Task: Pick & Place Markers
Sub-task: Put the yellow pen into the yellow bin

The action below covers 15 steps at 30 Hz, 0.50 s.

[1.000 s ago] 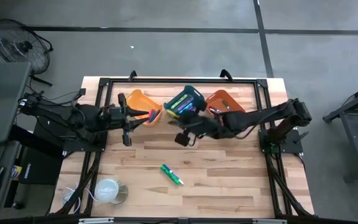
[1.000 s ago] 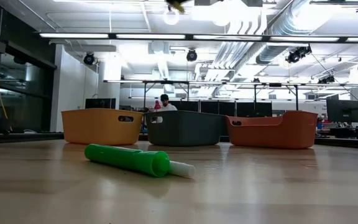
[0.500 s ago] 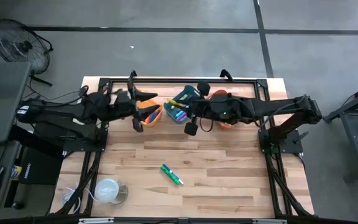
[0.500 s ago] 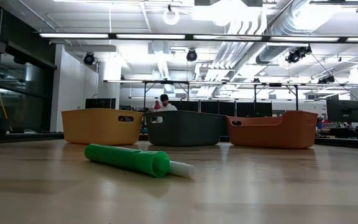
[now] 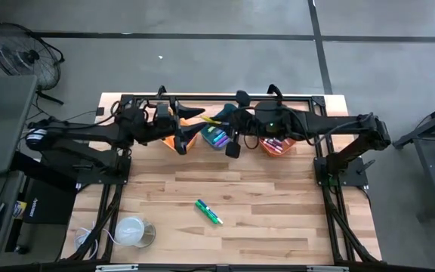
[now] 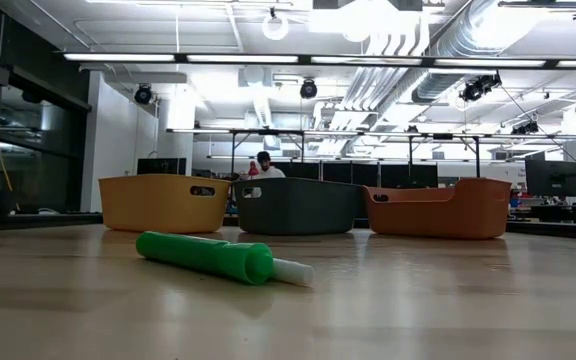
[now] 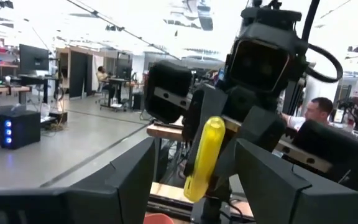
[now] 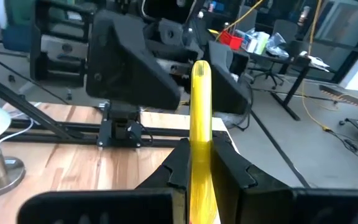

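While clamped in right gripper [image 8: 199, 171], yellow marker [image 8: 200, 118], seemingly capped, left gripper [image 7: 191, 186] apart.

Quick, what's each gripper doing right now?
Left gripper: jaws open, nothing held.
Right gripper: jaws closed on a yellow capped marker.

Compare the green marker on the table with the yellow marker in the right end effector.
The green marker lies flat and loose on the bare wood near the table's middle; the yellow marker is clamped in the right end effector, up by the bins. The green one shows a white end; the yellow one looks yellow throughout. Both are short, thin pens.
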Motion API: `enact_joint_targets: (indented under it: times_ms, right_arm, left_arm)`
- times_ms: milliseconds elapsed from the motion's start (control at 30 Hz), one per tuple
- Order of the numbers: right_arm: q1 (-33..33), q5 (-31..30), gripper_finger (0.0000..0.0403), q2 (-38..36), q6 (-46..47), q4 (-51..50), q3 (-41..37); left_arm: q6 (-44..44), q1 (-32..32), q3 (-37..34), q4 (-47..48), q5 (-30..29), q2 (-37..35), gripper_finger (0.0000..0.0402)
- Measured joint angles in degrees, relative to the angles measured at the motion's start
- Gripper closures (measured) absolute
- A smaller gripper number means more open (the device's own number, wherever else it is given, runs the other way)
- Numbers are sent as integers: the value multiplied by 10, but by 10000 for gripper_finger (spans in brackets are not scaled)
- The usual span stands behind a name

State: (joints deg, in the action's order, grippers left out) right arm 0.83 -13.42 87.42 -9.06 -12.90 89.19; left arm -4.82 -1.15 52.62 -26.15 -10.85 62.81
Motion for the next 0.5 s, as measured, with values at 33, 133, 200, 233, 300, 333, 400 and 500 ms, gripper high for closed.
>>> enact_joint_targets:
  times_ms: [33, 133, 200, 233, 300, 333, 400, 500]
  right_arm:
    - [-2, 5, 372, 0, 0, 2, 0]
    - [-7, 13, 372, 0, 0, 3, 0]
    - [-10, 29, 372, 0, 0, 3, 0]
    - [-13, 35, 372, 0, 0, 3, 0]
    - [-14, 37, 372, 0, 0, 3, 0]
    - [-15, 38, 372, 0, 0, 3, 0]
    - [-17, 40, 372, 0, 0, 3, 0]
    - [-20, 52, 372, 0, 0, 3, 0]
  left_arm:
    - [0, 0, 0, -4, 0, 3, 184]
    - [-1, 0, 0, -18, -2, 13, 184]
    - [-2, 0, 0, -15, -2, 17, 184]
    - [-2, 0, 0, -15, -2, 19, 184]
    - [-2, 0, 0, -19, -2, 20, 184]
    - [-4, 0, 0, -21, -2, 20, 184]
    - [-5, 0, 0, -25, -2, 20, 184]
    - [-10, 0, 0, -26, -3, 20, 190]
